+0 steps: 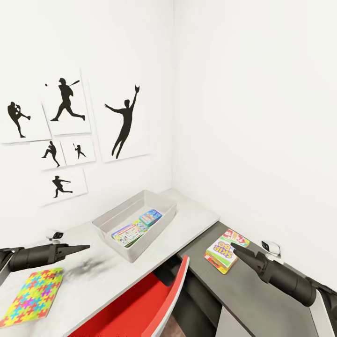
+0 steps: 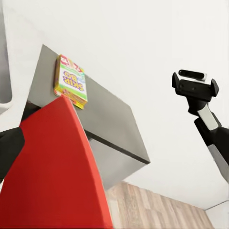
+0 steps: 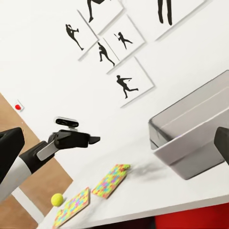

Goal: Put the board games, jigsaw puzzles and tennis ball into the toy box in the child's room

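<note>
Head view finds your toy box [image 1: 105, 223] holding two board games [image 1: 138, 228] — Skip-Bo [image 1: 226, 250], puzzles [image 3: 111, 180], ball [image 3: 57, 199] remain; grippers' spread unclear.

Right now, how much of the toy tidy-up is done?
Two blue multicoloured game boxes lie in the grey toy tray. Nothing looks gripped. Left: white-yellow SKIP BO box on the dark side section, two bright puzzle sheets and the yellow-green ball on the pale desk.

I'm seeing a grey toy box [image 1: 117, 216], a white-yellow game box [image 1: 226, 249] lettered purple, a red chair [image 1: 140, 306], a puzzle sheet [image 1: 30, 296] showing red, yellow, green, blue, and black silhouette pictures [image 1: 70, 135].
</note>
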Controlling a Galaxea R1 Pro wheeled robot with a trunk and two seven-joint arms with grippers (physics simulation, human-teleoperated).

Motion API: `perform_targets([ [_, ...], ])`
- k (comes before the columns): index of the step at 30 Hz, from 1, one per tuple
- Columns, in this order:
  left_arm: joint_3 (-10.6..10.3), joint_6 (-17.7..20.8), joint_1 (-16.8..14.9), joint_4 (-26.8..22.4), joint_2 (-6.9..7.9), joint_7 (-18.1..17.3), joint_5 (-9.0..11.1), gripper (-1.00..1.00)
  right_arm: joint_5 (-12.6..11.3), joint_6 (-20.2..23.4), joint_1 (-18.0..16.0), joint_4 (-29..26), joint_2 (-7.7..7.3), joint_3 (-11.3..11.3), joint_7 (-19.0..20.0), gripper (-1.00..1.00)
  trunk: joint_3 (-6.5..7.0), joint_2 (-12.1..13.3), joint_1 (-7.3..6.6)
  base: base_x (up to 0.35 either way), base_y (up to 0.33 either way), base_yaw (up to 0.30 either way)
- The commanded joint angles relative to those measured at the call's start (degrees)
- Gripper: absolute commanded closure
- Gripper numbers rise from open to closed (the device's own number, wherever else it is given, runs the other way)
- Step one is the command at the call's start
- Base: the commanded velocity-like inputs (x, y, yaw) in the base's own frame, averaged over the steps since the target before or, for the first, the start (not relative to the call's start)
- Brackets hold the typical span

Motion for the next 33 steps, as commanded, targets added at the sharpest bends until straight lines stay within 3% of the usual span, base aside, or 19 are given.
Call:
perform_targets([
  [1,0.0,0.6,0.2,0.0,0.15,-0.2,0.0,-1.00,-0.2,0.5,0.0,0.0,0.00,0.0,0.1,-1.00,-0.05,-0.1,0.01,0.000,0.000,0.226],
  [9,2.3,0.5,1.0,0.2,2.21,-0.2,0.0,-1.00,-0.2,0.5,0.0,-0.1,0.02,0.0,0.1,-1.00,0.21,-0.1,0.01,-0.019,0.034,0.256],
  [24,3.0,0.5,1.2,0.3,2.53,-0.2,0.0,-1.00,-0.2,0.5,0.0,-0.2,0.03,0.0,0.0,-1.00,0.68,-0.1,0.01,-0.067,0.183,0.265],
  [33,3.1,0.5,1.3,0.3,2.57,-0.2,0.0,-1.00,-0.2,0.4,0.0,0.0,0.09,0.0,0.0,-1.00,0.71,-0.1,0.01,-0.087,0.265,0.054],
])
